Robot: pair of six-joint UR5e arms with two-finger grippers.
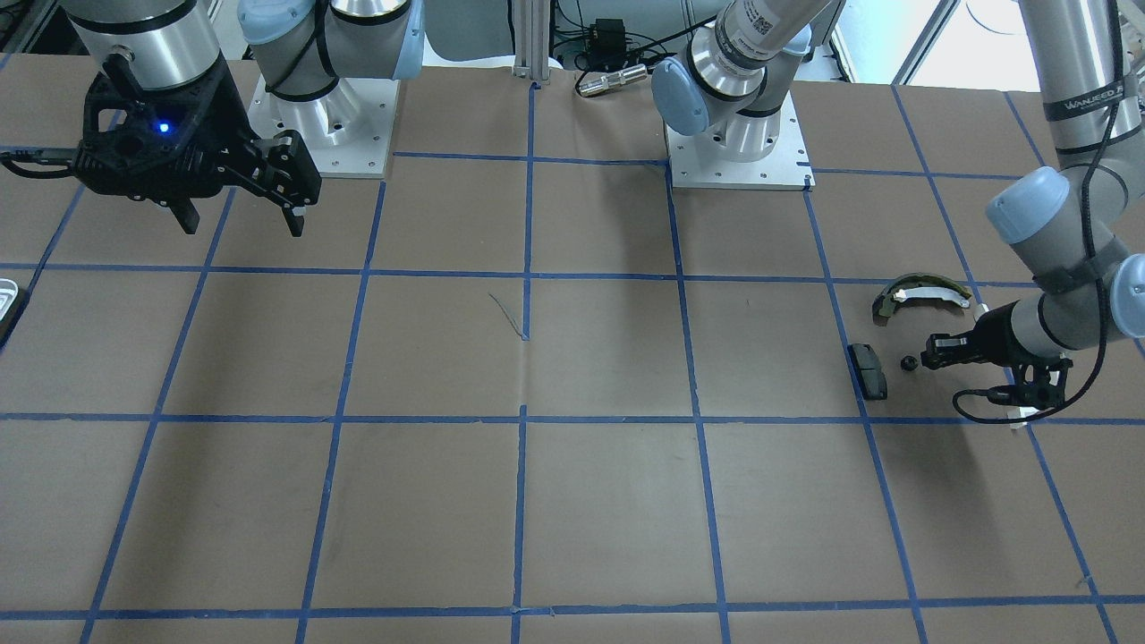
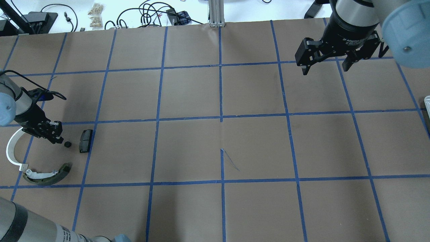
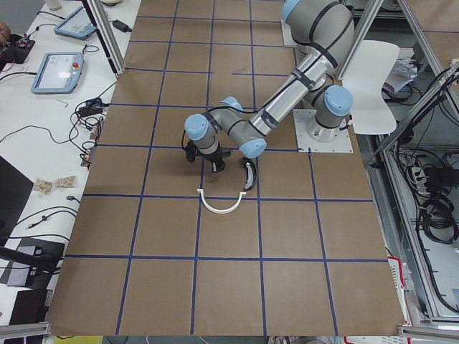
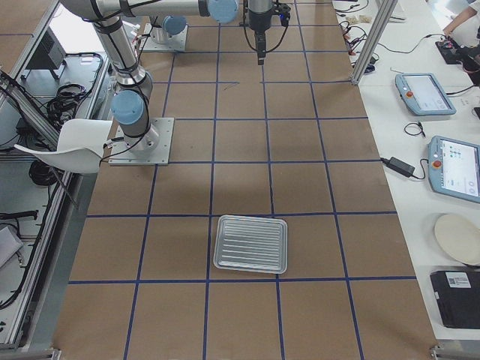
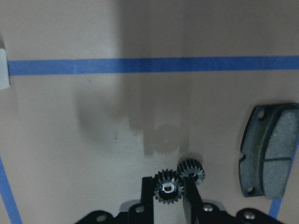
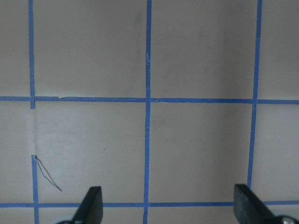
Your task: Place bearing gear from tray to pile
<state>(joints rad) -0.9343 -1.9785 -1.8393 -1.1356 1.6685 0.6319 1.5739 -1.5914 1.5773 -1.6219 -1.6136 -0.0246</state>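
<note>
Sitting beside the brake pad to join the pile, the bearing gear is flanked by the left gripper jaws, clamped; the right gripper is held spread wide, idle.

Left tool low, fingers pinching bearing gear; right tool raised, spread wide, pointing down.

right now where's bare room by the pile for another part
Free: brown paper between the small black rectangular pad and the dark olive curved shoe. Crowded: between pad and left gripper, where a small black gear sits.
</note>
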